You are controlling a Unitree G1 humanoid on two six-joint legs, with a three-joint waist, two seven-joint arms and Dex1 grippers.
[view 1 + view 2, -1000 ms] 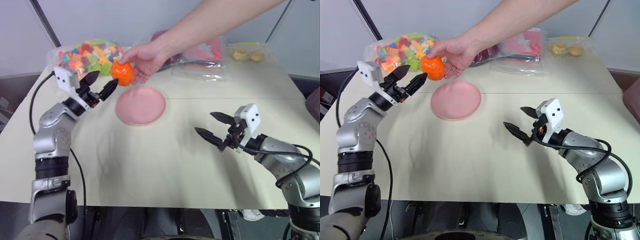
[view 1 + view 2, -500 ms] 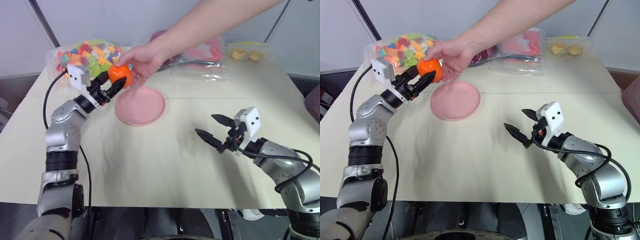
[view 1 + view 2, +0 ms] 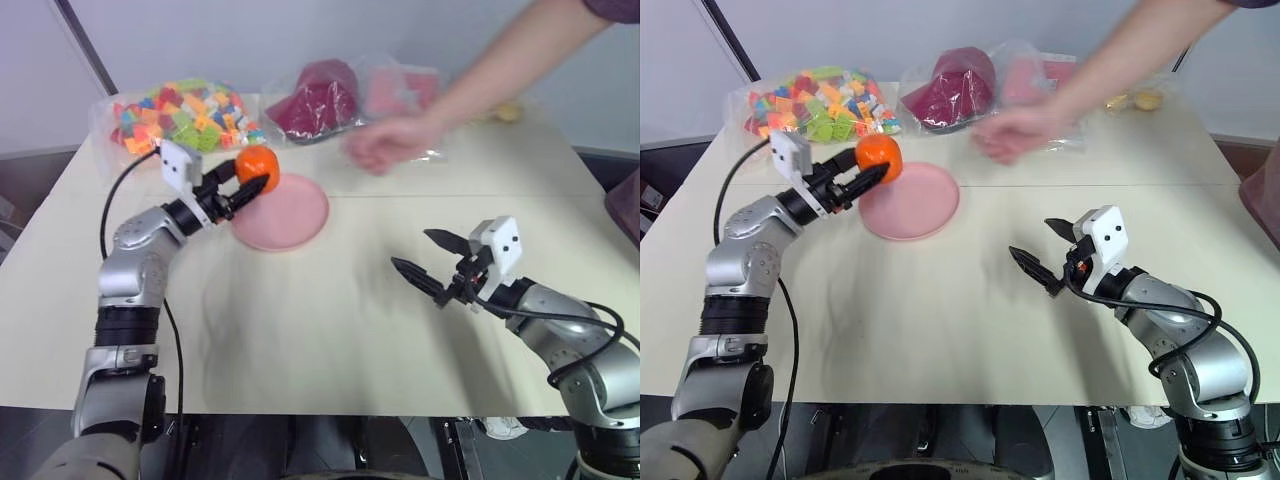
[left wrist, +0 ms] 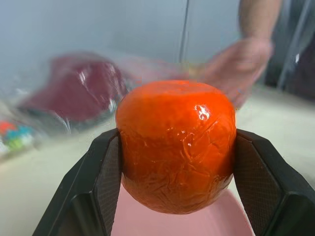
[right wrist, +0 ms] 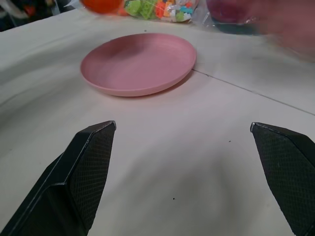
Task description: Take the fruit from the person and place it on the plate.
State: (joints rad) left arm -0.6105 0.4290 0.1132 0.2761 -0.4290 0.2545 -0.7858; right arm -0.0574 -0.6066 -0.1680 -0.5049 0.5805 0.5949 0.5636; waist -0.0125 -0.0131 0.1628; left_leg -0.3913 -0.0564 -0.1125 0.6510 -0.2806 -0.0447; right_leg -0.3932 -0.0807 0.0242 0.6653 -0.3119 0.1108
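Note:
My left gripper (image 3: 250, 180) is shut on the glossy orange fruit (image 3: 258, 165), holding it high above the left rim of the pink plate (image 3: 290, 215). In the left wrist view the fruit (image 4: 176, 145) sits clamped between both black fingers (image 4: 101, 187), with the plate (image 4: 182, 223) below it. The person's hand (image 3: 385, 145) is empty and hovers beyond the plate to its right, apart from the fruit. My right gripper (image 3: 425, 255) stands open over bare table at the right, nothing between its fingers. The right wrist view shows the plate (image 5: 140, 69) ahead.
Along the table's far edge lie a bag of colourful blocks (image 3: 180, 115), a dark red item in a plastic bag (image 3: 320, 95) and a pink packet (image 3: 405, 90). A seam (image 3: 480, 197) crosses the cream table behind the plate.
My left gripper closed on the fruit and carried it right and slightly down towards the plate's edge. The person's hand let go and pulled away to the right. My right arm stayed still.

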